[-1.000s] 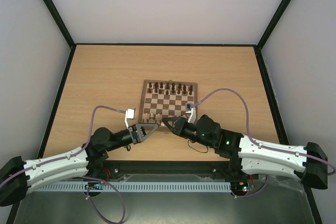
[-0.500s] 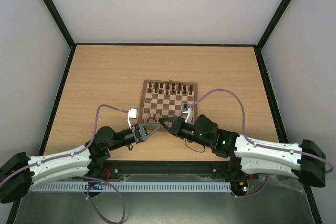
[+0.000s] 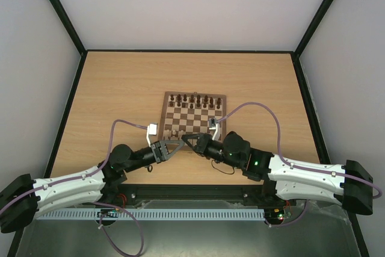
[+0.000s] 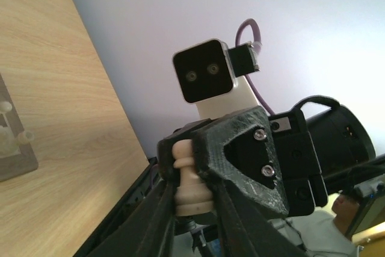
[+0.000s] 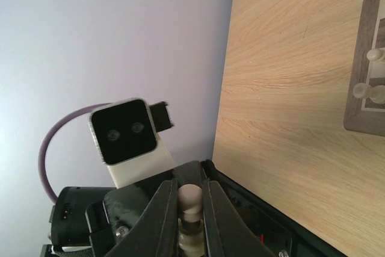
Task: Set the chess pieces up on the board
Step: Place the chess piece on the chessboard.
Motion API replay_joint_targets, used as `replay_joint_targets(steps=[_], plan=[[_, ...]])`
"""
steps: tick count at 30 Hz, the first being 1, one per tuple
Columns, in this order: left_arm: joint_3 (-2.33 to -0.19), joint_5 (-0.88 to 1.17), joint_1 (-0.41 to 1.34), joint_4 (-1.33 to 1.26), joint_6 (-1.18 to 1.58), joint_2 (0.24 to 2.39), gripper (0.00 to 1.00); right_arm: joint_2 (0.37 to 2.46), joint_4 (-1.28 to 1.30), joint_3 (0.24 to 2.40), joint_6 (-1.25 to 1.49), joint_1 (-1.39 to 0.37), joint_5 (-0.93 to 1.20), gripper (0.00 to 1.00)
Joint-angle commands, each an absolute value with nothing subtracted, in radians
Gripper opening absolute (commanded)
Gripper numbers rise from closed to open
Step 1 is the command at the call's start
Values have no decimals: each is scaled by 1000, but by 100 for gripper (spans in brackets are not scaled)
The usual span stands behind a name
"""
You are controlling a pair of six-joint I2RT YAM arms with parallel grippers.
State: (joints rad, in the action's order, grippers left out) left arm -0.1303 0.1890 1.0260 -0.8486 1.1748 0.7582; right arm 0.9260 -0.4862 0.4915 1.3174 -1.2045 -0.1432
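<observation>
Just in front of the board's (image 3: 163, 116) near edge, my two grippers meet tip to tip above the table. Between them is a pale cream pawn (image 4: 191, 186). My right gripper (image 3: 186, 140) is shut on its head (image 5: 190, 198). Lower down, my left gripper (image 3: 178, 144) has closed its fingers (image 4: 153, 218) against the pawn's base. Dark chess pieces (image 3: 192, 99) line the board's far rows. A few pale ones (image 3: 174, 131) stand at its near left corner. In the top view the pawn itself is hidden by the fingers.
The board's corner (image 4: 13, 159) with pale pieces shows at the left of the left wrist view, and its edge (image 5: 356, 114) at the right of the right wrist view. A black rail (image 3: 192, 192) runs along the table's near edge, under the arms.
My left gripper has closed from open onto the pawn's base. The right gripper moved slightly left to meet it and stayed shut on the pawn's head.
</observation>
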Motion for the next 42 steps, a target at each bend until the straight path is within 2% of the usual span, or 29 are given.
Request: replay_joint_targets(steps=[1,3,8,10,18,21,25,28,32,34,42], plan=[[-156,179,1018,-910,1164,766,16,937,-507,477,1325,-1203,-157,1],[-158,177,1018,-904,1164,769,10,937,-505,476,1327,-1203,-156,2],[-167,178,1018,-877,1157,769,10,939,-490,482,1320,-1203,-152,3],[-178,183,1019,-843,1146,763,10,936,-472,486,1314,-1203,-153,8],[-250,230,1019,-622,1068,712,11,827,-242,535,1248,-1203,-224,54],[-276,266,1018,-523,1036,686,11,754,-69,583,1190,-1201,-264,59],[-326,345,1017,-323,971,649,12,674,158,695,1074,-1194,-257,63],[-352,415,1017,-214,934,629,13,677,305,822,964,-1192,-163,64],[-344,541,1017,-215,937,614,13,784,312,865,846,-1192,248,64],[-342,594,1018,-243,947,612,13,854,255,835,838,-1192,436,58],[-319,653,1018,-245,966,486,14,795,239,784,840,-1192,427,57]])
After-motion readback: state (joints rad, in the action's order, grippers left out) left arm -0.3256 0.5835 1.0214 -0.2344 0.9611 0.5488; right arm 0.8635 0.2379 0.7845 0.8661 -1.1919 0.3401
